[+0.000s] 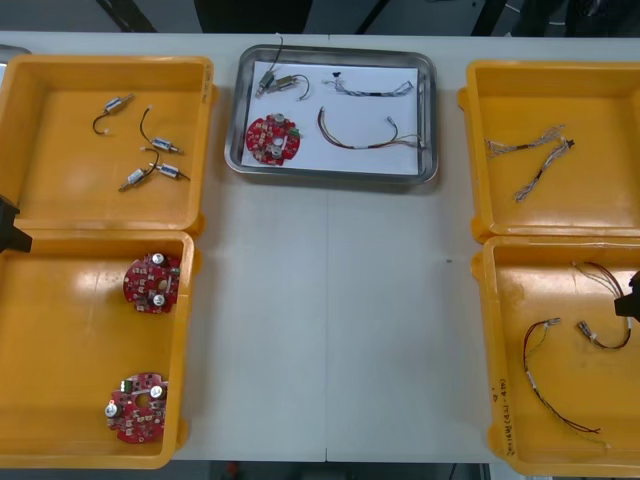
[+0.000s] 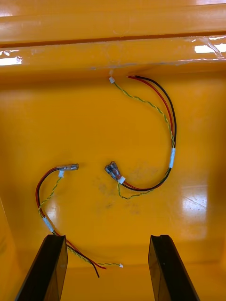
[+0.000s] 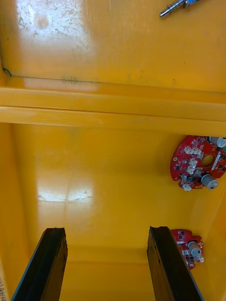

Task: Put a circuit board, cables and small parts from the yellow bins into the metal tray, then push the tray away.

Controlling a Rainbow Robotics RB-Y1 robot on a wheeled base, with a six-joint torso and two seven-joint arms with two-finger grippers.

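Since the metal tray [image 1: 330,179] at the upper centre of the front view already holds a red circuit board [image 1: 272,138], two small metal parts [image 1: 275,84] on black leads, a blue and white cable [image 1: 372,89] and a red and yellow cable [image 1: 362,133], you can take the loading as done, by my reckoning. What is left is the push, and with the tray lying near the far edge of the table [image 1: 330,320] you cannot tell whether that is made. Around it the yellow bins [image 1: 60,80] hold spare stock: four more small parts [image 1: 150,165] at upper left, two boards [image 1: 152,282] at lower left, thin twisted cables [image 1: 530,160] at upper right, red and black cables [image 1: 529,352] at lower right. Your left gripper [image 1: 8,225] shows as a dark scrap at the left edge, where the two left bins meet, and your right gripper [image 1: 630,295] likewise at the right edge, over the lower right bin. The front view gives you the tray and the whole layout; the wrist views give you what it lacks — each pair of fingers [image 2: 165,268] standing spread with nothing between them. From the right wrist you also get the clear connectors [image 2: 113,170] and white bands on two cables on the bin floor, one ending just beside a finger; from the left wrist, the wall [image 3: 113,106] between the bins, with one board just beside a finger and the other farther ahead.
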